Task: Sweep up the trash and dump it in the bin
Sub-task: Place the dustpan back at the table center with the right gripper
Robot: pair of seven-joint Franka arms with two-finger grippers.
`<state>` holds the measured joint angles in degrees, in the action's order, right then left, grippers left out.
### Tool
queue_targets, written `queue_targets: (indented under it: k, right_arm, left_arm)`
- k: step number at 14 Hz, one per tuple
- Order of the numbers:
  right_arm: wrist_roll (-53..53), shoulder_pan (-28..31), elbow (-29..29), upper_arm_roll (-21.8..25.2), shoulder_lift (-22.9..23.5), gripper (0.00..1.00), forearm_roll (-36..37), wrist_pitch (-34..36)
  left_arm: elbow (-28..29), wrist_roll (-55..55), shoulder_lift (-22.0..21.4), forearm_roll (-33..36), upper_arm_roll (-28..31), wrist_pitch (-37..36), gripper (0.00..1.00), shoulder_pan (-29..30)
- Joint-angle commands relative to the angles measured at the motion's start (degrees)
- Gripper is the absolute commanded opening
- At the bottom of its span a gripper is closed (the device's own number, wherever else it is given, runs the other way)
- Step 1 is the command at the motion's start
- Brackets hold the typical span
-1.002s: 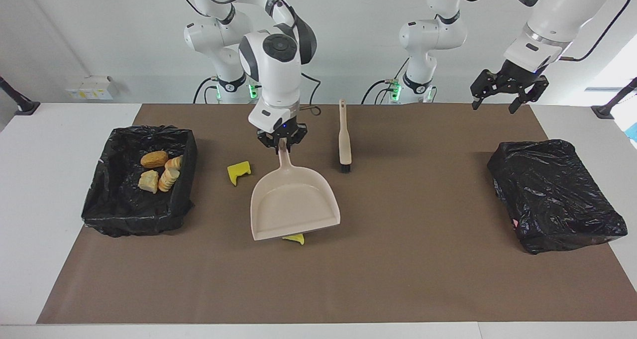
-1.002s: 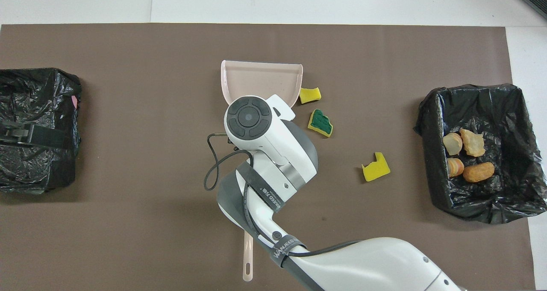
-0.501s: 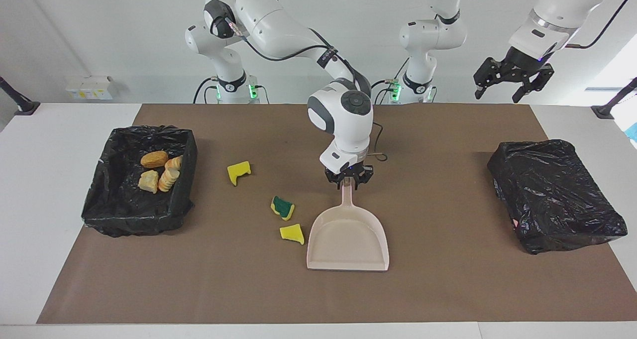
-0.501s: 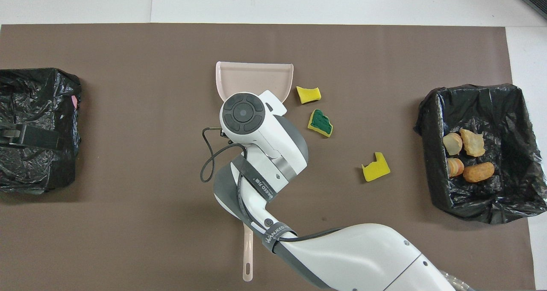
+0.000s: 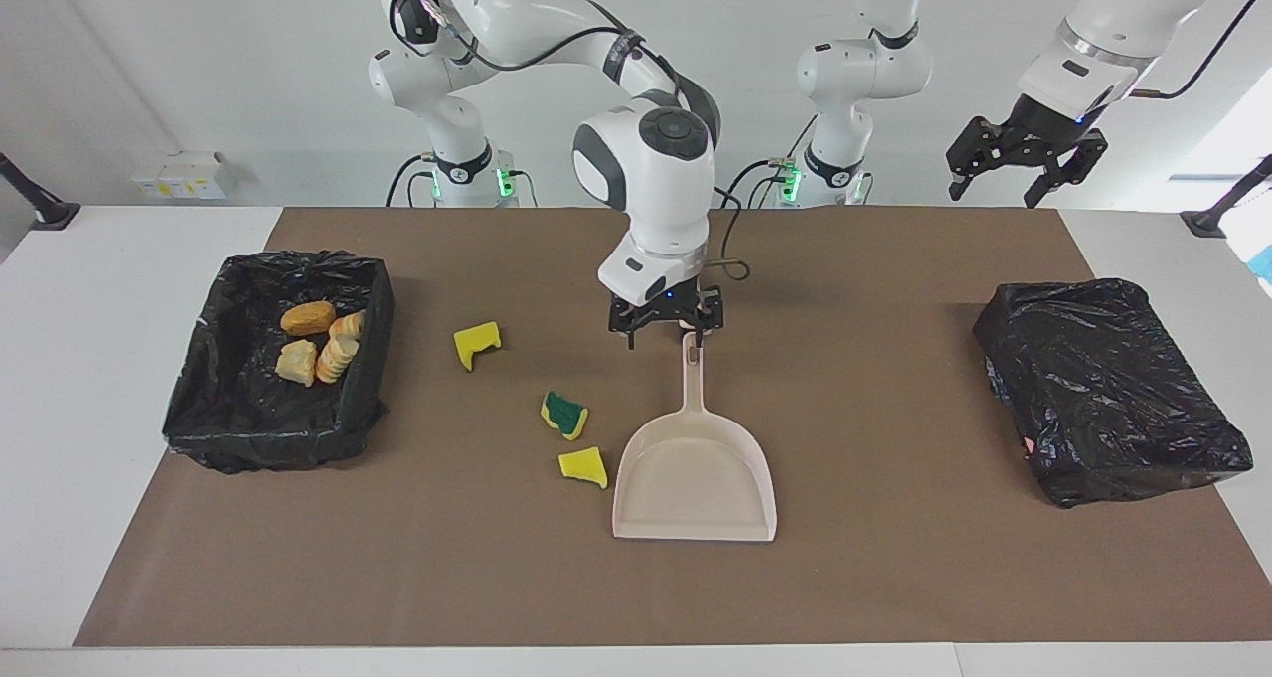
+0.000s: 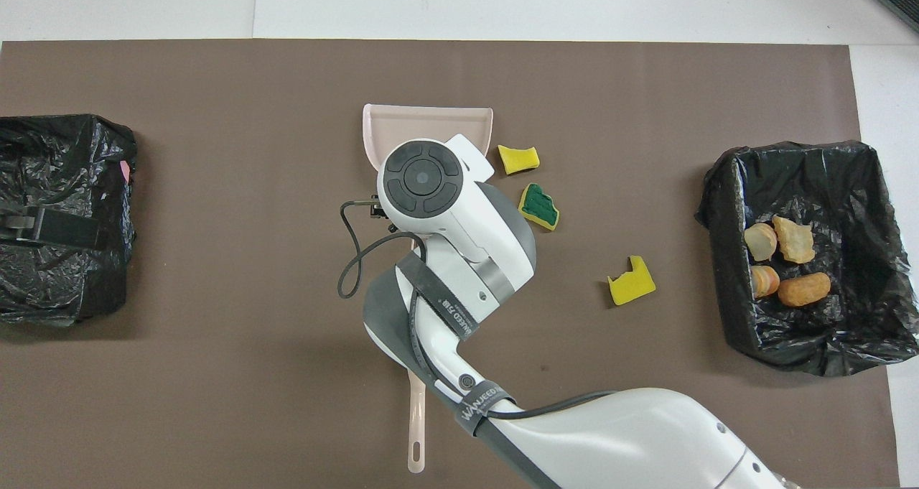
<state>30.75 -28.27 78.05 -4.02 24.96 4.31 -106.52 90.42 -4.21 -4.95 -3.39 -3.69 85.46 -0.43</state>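
Observation:
The beige dustpan [image 5: 694, 478] lies flat on the brown mat, its handle pointing toward the robots; its pan also shows in the overhead view [image 6: 431, 121]. My right gripper [image 5: 667, 333] is open and is rising well above the handle's tip, holding nothing. Three sponge pieces lie beside the dustpan toward the right arm's end: a yellow one [image 5: 584, 465] by the pan's mouth, a green-faced one [image 5: 564, 414], and a notched yellow one [image 5: 477, 342] nearest the bin. Several bread chunks [image 5: 316, 344] lie in the open black-lined bin [image 5: 248, 428]. My left gripper [image 5: 997, 188] is open, raised high.
A closed black bag-covered box [image 5: 1108, 389] stands at the left arm's end, under the left gripper. The beige brush handle [image 6: 416, 431] shows near the robots' edge in the overhead view, the rest hidden by the right arm.
The right gripper carried the dustpan toward the left arm's end, set it down beside the sponges, then opened, let go of the handle and rose. The left arm barely moved.

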Motion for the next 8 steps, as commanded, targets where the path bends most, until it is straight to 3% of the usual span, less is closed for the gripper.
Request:
queue_targets:
  k: [1, 8]
  right_arm:
    - [-9.09, 4.61, 3.16, -0.46, -5.53, 1.00, -1.50, 4.37]
    - [-36.16, 16.91, 2.55, 0.15, -11.60, 1.00, -0.71, 12.74]
  left_arm:
    - [-0.06, -0.62, 0.03, 0.93, -0.18, 0.58, 1.00, 0.26]
    - [0.02, 0.08, 0.11, 1.02, -0.09, 0.41, 1.00, 0.34]
